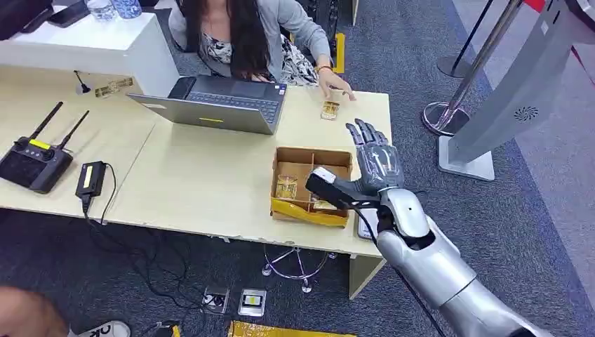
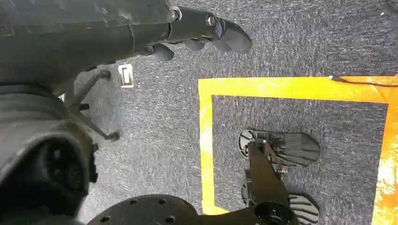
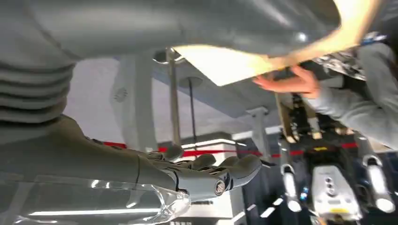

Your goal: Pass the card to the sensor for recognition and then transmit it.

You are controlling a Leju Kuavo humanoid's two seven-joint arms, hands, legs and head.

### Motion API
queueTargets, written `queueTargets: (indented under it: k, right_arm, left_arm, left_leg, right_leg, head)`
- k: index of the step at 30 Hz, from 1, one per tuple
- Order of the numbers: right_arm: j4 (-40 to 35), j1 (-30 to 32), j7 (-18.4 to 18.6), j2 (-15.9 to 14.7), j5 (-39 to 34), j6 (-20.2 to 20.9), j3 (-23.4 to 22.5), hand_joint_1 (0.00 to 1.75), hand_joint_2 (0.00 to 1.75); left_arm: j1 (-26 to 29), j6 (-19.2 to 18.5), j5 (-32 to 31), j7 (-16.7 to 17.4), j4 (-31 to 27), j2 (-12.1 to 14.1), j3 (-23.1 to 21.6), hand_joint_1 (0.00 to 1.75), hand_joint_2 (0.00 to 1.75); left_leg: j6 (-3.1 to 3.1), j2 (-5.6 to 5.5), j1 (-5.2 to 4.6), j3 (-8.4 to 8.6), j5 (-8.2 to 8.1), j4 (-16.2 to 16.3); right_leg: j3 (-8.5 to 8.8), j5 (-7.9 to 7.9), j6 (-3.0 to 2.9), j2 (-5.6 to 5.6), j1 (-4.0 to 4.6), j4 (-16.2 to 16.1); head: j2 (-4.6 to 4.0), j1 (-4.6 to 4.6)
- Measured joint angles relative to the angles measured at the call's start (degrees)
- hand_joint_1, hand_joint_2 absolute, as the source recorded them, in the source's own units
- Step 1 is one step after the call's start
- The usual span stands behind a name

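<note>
My right hand (image 1: pixel 375 161) hovers over the right end of the beige table (image 1: pixel 203 182), fingers spread and holding nothing, its thumb reaching over a cardboard box (image 1: pixel 309 212). The box holds small clear-cased cards (image 1: pixel 285 187) in its compartments. Another small card (image 1: pixel 330 110) lies on the table beyond my fingertips, just by a seated person's hand (image 1: pixel 338 86). The right wrist view shows the same hand (image 3: pixel 211 176) stretched out and empty, with the person's hand (image 3: pixel 286 83) beyond it. My left hand (image 2: pixel 206 30) hangs over the carpet, holding nothing.
A grey laptop (image 1: pixel 217 104) stands open before the person. A black remote with antennas (image 1: pixel 35 160) and a black charger (image 1: pixel 91 178) lie at the table's left. A grey slanted kiosk post (image 1: pixel 516 98) and chrome barrier poles (image 1: pixel 466 77) stand to the right. Yellow floor tape (image 2: pixel 206 140) runs below my left hand.
</note>
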Motion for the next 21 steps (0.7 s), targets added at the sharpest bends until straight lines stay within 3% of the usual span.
queueTargets:
  k: [17,18,21]
  right_arm:
    - [-17.64,7.74,10.05,-11.59,-0.73,2.10,-2.01,0.00,0.00]
    - [-18.66,8.36,10.80,-11.98,-0.31,2.41,-2.01,0.00,1.75]
    - [-22.55,10.54,13.29,-13.54,1.29,3.70,-1.99,0.00,1.75]
  left_arm:
    - [1.96,1.73,2.01,-1.73,0.00,0.96,-0.07,0.00,0.00]
    - [2.04,1.84,2.19,-1.84,0.00,0.96,-0.07,0.00,0.00]
    - [2.61,2.23,2.38,-2.19,0.00,1.09,-0.07,0.00,0.00]
  left_leg:
    - [-0.03,0.06,0.00,0.01,-0.03,-0.01]
    - [-0.02,0.06,0.00,0.02,-0.03,-0.01]
    - [-0.02,0.06,0.00,0.00,-0.03,-0.01]
  right_leg:
    - [-0.02,0.00,0.00,0.10,0.00,-0.01]
    - [-0.01,0.00,0.00,0.09,-0.01,-0.01]
    - [-0.02,0.00,0.00,0.09,-0.01,-0.01]
  head:
    - [0.00,0.02]
    - [0.00,-0.02]
    - [0.00,-0.02]
